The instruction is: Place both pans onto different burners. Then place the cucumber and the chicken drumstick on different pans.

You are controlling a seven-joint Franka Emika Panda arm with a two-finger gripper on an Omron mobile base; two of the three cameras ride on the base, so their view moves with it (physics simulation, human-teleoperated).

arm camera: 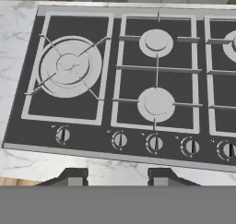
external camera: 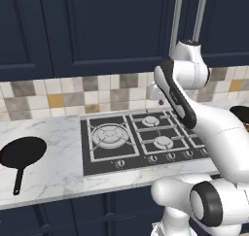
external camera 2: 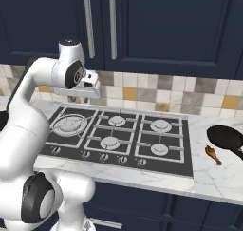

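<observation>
I am hovering the pincer (arm camera: 118, 178), spread and empty, above the cooktop (arm camera: 124, 147). Both pans (external camera: 22, 153) (external camera 2: 227, 138) are sitting on the tabletop (external camera: 53, 174), one off each end, with the chicken drumstick (external camera 2: 213, 154) beside the right one. I am risking clipping a long handle or nudging that drumstick.

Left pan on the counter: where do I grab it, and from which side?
Probably best taken by the handle of the left pan, coming straight down from above. The pan lies flat on the marble counter, its thin straight handle pointing toward the front edge, so set the jaws across the handle's width near the bowl.
</observation>
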